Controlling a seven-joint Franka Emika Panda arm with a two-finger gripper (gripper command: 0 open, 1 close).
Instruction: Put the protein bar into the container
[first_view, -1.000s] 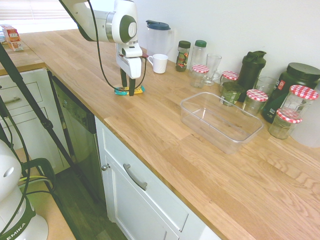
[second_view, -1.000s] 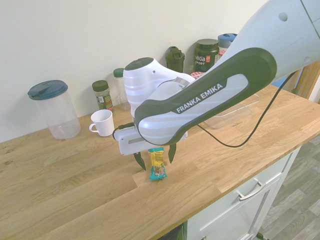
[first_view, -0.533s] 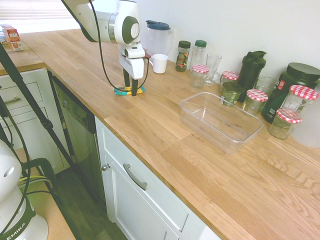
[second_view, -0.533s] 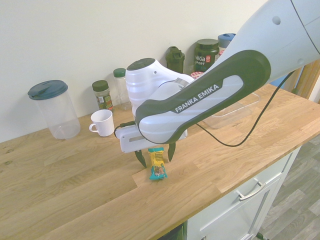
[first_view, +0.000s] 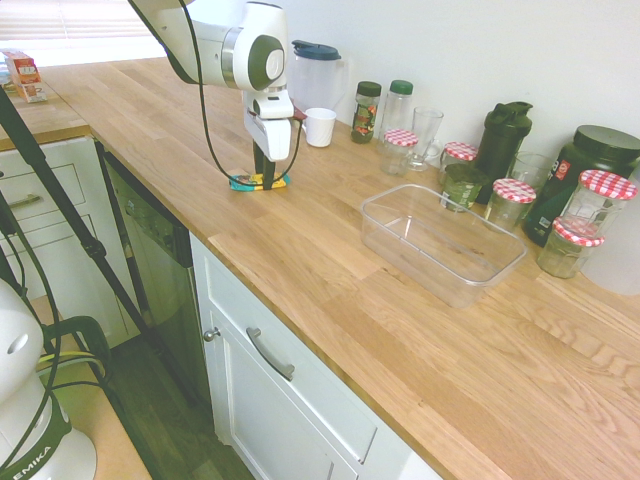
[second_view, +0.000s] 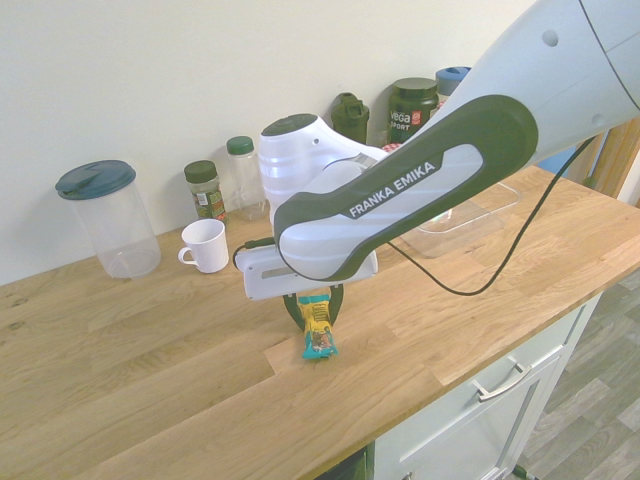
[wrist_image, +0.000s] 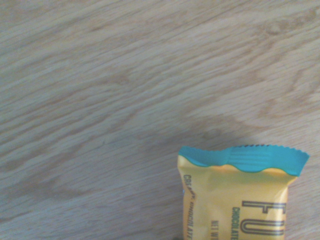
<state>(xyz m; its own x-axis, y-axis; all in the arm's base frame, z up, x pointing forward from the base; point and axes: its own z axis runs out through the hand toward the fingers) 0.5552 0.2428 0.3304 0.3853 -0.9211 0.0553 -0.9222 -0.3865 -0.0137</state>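
The protein bar (first_view: 258, 182) (second_view: 318, 338) lies flat on the wooden counter, yellow-orange with teal ends. My gripper (first_view: 263, 177) (second_view: 314, 306) points straight down over it, its dark fingers (second_view: 292, 308) pressed in against the bar's two long sides. The wrist view shows one teal end and the yellow wrapper (wrist_image: 240, 195) up close on the wood. The container (first_view: 470, 285) (second_view: 480, 222), a clear low tub with nothing in it, stands further along the counter, well apart from the gripper.
A white mug (first_view: 320, 127) and a clear lidded pitcher (first_view: 315, 75) stand behind the gripper by the wall. Spice jars, a drinking glass (first_view: 425, 135), red-checked jars (first_view: 605, 195) and dark tubs line the wall behind the container. The counter's front edge is close to the bar.
The fingers stood wide on either side of the bar; they have now drawn in against its sides. The arm has shifted slightly. The bar lies where it was.
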